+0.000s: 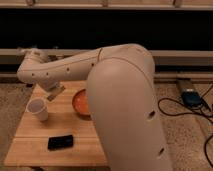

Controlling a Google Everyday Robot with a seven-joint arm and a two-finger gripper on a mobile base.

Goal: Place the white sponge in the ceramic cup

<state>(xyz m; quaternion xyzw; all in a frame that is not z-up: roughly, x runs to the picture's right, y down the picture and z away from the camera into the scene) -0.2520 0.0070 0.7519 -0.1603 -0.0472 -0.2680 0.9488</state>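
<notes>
The gripper hangs at one o'clock of the ceramic cup, near its rim; whether it holds anything cannot be told. The white sponge is not plainly visible. It is probably light, soft and squashable, best pinched across its narrow sides.

Dim, warm indoor light from above. The window band behind is black. My arm shows a soft sheen on top. My gripper hangs in its shadow over the wooden table, just beside the ceramic cup.
</notes>
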